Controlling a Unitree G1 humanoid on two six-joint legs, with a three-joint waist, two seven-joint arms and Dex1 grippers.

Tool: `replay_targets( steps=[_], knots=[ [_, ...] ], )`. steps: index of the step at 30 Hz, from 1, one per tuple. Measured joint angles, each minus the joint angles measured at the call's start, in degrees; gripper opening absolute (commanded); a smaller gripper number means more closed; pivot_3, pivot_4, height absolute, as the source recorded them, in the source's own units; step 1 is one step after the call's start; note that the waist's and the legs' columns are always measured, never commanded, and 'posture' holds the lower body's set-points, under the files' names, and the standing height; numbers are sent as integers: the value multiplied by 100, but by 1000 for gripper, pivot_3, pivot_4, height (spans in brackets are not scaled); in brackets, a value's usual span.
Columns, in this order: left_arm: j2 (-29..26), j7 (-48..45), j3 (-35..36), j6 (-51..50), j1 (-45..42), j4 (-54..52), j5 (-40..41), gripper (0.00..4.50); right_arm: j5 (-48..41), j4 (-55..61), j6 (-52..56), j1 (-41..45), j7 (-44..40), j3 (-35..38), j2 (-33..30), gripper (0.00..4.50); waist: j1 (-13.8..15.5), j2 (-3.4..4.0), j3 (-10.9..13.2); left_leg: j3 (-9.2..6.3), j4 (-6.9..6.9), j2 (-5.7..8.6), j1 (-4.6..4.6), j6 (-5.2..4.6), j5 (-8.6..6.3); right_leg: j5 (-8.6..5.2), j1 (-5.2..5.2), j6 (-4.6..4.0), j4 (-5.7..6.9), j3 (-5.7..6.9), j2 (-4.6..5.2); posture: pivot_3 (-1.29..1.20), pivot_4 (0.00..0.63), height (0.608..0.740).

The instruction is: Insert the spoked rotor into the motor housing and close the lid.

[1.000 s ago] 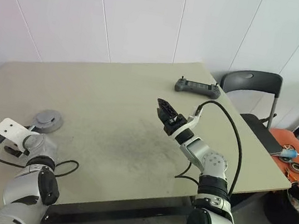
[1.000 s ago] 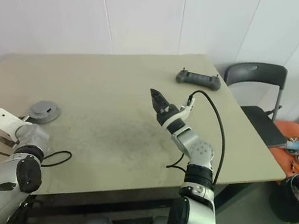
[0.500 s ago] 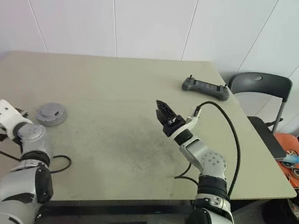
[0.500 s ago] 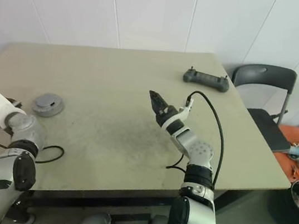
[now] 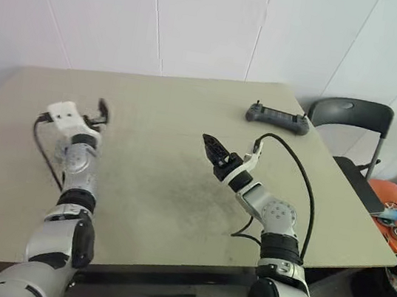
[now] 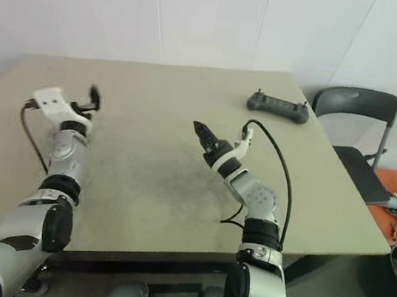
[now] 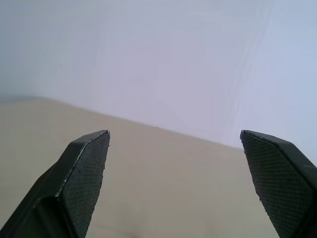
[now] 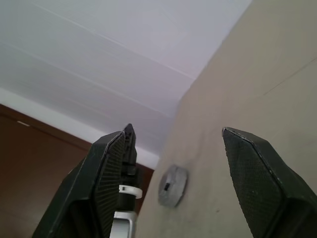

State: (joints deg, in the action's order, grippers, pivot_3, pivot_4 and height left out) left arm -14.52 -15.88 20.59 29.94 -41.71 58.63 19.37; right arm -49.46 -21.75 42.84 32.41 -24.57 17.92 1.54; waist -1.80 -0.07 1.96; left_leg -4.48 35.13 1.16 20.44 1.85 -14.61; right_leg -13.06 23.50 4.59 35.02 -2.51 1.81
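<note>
On table (image 8: 257, 74), round motor housing (image 8: 173, 186) lying flat.

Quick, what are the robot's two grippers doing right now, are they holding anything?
Left gripper: open, holding nothing, raised above the table.
Right gripper: open, holding nothing, raised above the table.

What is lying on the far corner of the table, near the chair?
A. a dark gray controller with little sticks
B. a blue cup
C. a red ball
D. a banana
A. A dark gray controller with small sticks poking up lies on the table at its far corner, next to the black chair.
</note>
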Motion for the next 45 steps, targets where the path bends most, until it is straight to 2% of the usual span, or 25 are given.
replay_targets(
  steps=[6, 8, 11, 14, 15, 17, 19, 29, 45],
  knots=[
    [133, -1911, -315, -845, 505, -957, 438, 4492, 1507, 267, -1036, -27, -224, -1042, -621, 3293, -122, 1, 1, -2, 5, -5, -9, -1, 0, -5, -2, 8, 12, -4, -11, 0, 0, 740],
    [65, -2607, -553, -1505, 1033, -1782, 654, 4492, 1979, 427, -1375, -118, -433, -1455, -837, 3293, -181, 2, 1, -4, 3, -8, -9, -2, 0, -6, -3, 7, 13, -6, -12, 0, 0, 740],
    [-226, -3378, -977, -2401, 1806, -2792, 786, 4492, 2317, 694, -1581, -264, -759, -1767, -1186, 3293, -226, 3, 3, -8, 4, -8, -7, -2, 0, -6, -2, 7, 13, -9, -12, 0, 0, 740],
    [-613, -3810, -1326, -2729, 2330, -3488, 643, 4492, 2722, 900, -1825, -380, -996, -2018, -1572, 3293, -212, 3, 5, -12, 11, -7, -12, -2, 0, -16, -8, -12, 15, -8, -13, 0, 0, 740],
    [-693, -3905, -1416, -2760, 2429, -3613, 577, 4499, 2836, 935, -1898, -433, -1068, -2082, -1680, 3449, -208, 4, 5, -11, 13, -7, -17, -2, 0, -18, -13, -14, 15, -8, -13, 0, 0, 740],
    [-744, -3962, -1502, -2872, 2587, -3839, 535, 4500, 2884, 968, -1919, -550, -1251, -2113, -1800, 3818, -177, 6, 13, -15, 21, -5, -15, -2, 0, -28, -17, -32, 15, -8, -13, 0, 0, 740],
    [-736, -3966, -1510, -2958, 2625, -3971, 559, 4500, 2725, 1034, -1754, -581, -1435, -2071, -1814, 4467, -164, 4, 27, -16, 28, -5, -13, -2, 0, -27, -17, -32, 15, -8, -14, 0, 0, 740],
    [-490, -3385, -1450, -2783, 2779, -4439, 509, 4500, 2709, 1127, -1582, -343, -1786, -2128, -1822, 4487, -66, 0, 31, -17, 22, -6, -13, -2, 0, -25, -15, -32, 15, -8, -16, 0, 0, 740],
    [-624, -3676, -1286, -2393, 3026, -4469, 478, 4500, 3362, 882, -2152, -337, -2031, -2390, -1889, 4487, -61, -1, 32, -15, 25, -5, -14, -1, 0, -26, -16, -33, 15, -8, -15, 0, 0, 740]
  ],
)
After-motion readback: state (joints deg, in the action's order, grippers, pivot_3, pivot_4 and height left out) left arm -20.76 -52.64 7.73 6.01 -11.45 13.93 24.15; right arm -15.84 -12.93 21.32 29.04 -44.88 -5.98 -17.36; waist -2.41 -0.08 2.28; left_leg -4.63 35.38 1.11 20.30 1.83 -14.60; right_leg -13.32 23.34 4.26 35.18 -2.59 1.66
